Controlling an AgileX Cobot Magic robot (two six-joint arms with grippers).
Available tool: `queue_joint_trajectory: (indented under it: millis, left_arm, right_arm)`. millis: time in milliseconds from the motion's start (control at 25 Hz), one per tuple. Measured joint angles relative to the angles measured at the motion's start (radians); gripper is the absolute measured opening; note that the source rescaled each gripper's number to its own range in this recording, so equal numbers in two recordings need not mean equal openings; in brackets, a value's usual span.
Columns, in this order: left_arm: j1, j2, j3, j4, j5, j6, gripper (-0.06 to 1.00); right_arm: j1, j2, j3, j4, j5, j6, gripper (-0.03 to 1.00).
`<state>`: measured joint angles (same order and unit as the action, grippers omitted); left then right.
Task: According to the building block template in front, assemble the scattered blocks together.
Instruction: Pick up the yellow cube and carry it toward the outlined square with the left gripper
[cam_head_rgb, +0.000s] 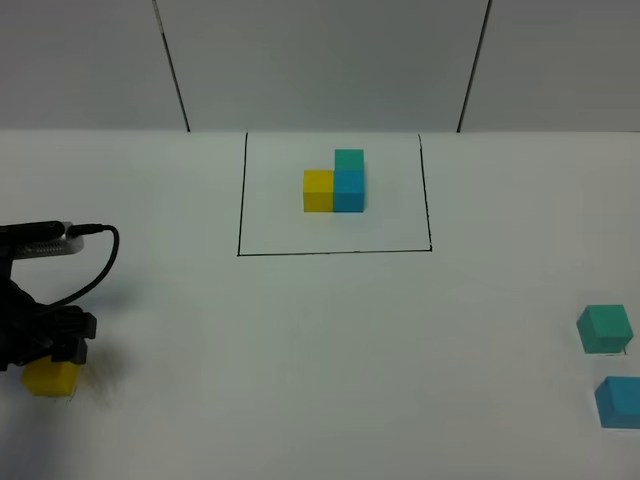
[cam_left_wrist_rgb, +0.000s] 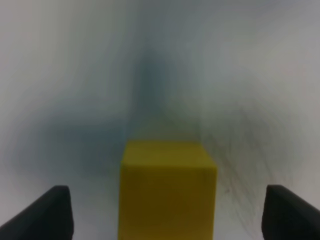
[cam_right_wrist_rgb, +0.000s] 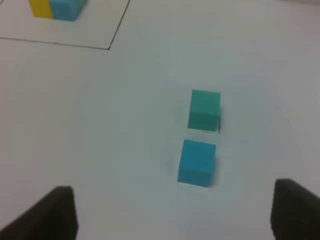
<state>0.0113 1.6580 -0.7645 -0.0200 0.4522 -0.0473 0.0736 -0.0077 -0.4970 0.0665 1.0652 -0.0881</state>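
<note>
The template (cam_head_rgb: 335, 182) is a small cluster of a yellow cube joined to a blue one, with teal-green behind the blue. It stands inside a black outlined rectangle (cam_head_rgb: 335, 253) at the back centre. Its corner shows in the right wrist view (cam_right_wrist_rgb: 52, 9). The loose yellow cube (cam_head_rgb: 50, 379) lies at the far left. My left gripper (cam_head_rgb: 52, 358) is low over it. In the left wrist view the yellow cube (cam_left_wrist_rgb: 167, 190) sits between the open fingers (cam_left_wrist_rgb: 50, 215), with gaps on both sides. The loose teal cube (cam_head_rgb: 604, 328) (cam_right_wrist_rgb: 204, 110) and blue cube (cam_head_rgb: 620, 400) (cam_right_wrist_rgb: 197, 162) lie at the far right. My right gripper (cam_right_wrist_rgb: 172, 215) is open above them.
A black cable (cam_head_rgb: 100, 255) loops from the left arm over the table. A white wall with dark seams (cam_head_rgb: 175, 70) stands behind the white table. The blue cube lies at the right edge of the high view.
</note>
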Motion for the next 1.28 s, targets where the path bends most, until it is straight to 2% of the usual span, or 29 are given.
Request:
queue_joint_trajectory:
  millis: [560,720,840,960,1000,1280]
  left_arm:
    - [0.0,0.06,0.0,0.0,-0.041,0.0,0.73]
    - [0.0,0.06,0.0,0.0,-0.045,-0.01,0.56]
    - [0.0,0.06,0.0,0.0,-0.045,-0.011,0.34]
    - [0.0,0.06,0.0,0.0,-0.045,-0.012,0.04]
    - [0.0,0.06,0.0,0.0,-0.045,-0.012,0.0]
    - [0.0,0.06,-0.015,0.0,-0.035,-0.01,0.0]
  right_arm:
    - [0.0,0.0,0.0,0.0,0.0,0.0,0.61]
    - [0.0,0.0,0.0,0.0,0.0,0.0,0.61]
    - [0.0,0.0,0.0,0.0,0.0,0.0,0.61]
    - [0.0,0.0,0.0,0.0,0.0,0.0,0.61]
    - [0.0,0.0,0.0,0.0,0.0,0.0,0.61]
    - [0.0,0.0,0.0,0.0,0.0,0.0,0.61]
